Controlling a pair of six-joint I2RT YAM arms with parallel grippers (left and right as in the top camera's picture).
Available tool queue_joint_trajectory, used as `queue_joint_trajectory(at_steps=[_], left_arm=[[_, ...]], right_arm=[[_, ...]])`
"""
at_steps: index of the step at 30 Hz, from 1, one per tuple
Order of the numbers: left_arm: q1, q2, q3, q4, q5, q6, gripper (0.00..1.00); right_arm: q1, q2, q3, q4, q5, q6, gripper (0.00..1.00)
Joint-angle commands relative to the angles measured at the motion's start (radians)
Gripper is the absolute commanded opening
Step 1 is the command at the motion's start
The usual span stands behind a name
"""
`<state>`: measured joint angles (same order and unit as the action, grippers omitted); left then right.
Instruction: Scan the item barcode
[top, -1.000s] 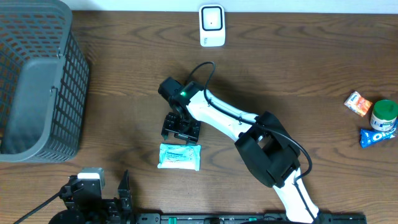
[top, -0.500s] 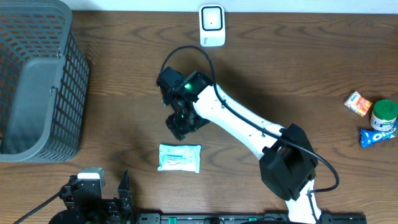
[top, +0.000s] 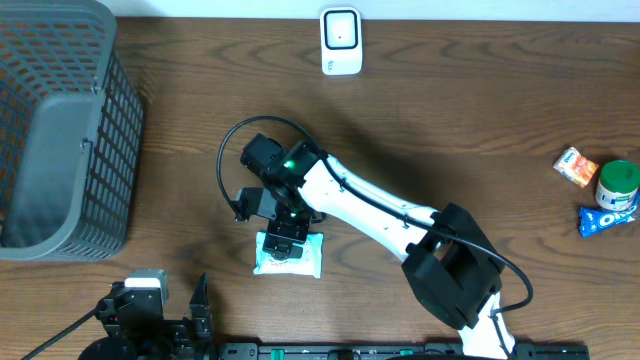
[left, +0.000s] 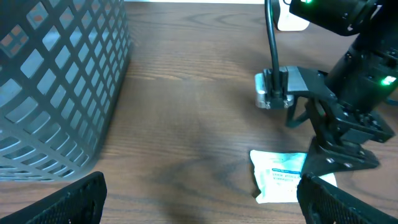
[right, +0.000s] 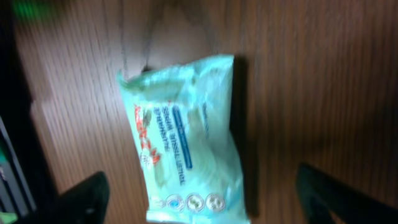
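Since the earlier overhead frames, the right end effector (top: 285, 238) has been raised slightly and turned by about a quarter turn, where it is now poised directly above the wipes packet (top: 303, 262). In the right wrist view its two fingers are seen spread wide at the lower corners, with the pale green packet lying flat on the wood between them and touched by neither, so nothing is gripped. The packet is seen face up, with blue and red print along its length; no barcode can be made out. The left end effector (top: 160, 308) is parked at the near edge of the desk, left of the packet, with its fingers likewise held wide apart and nothing between them. The grey mesh basket (top: 60, 130) is placed at the far left, the white scanner (top: 341, 40) at the far edge, well apart from the packet. A small orange box (top: 577, 166), a green-lidded jar (top: 617, 185) and a blue snack pack (top: 607, 219) are grouped at the right edge.
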<state>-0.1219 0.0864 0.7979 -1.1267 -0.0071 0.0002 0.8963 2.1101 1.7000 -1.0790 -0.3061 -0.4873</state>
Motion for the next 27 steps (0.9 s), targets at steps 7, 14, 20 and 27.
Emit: queue_joint_trajectory(at_steps=[7, 14, 20, 27], left_arm=[[-0.004, -0.005, 0.004, -0.002, -0.013, 0.006, 0.98], [-0.004, -0.005, 0.004, -0.002, -0.013, 0.006, 0.98], [-0.004, -0.005, 0.003, -0.002, -0.013, 0.006, 0.98], [-0.004, -0.005, 0.003, -0.002, -0.013, 0.006, 0.98]], right_arm=[[-0.018, 0.084, -0.008, 0.027, -0.055, -0.079, 0.66], [-0.027, 0.115, -0.008, 0.02, -0.051, -0.079, 0.71], [-0.027, 0.169, -0.008, -0.03, -0.051, -0.058, 0.25], [-0.024, 0.177, 0.004, -0.065, -0.241, -0.032, 0.01]])
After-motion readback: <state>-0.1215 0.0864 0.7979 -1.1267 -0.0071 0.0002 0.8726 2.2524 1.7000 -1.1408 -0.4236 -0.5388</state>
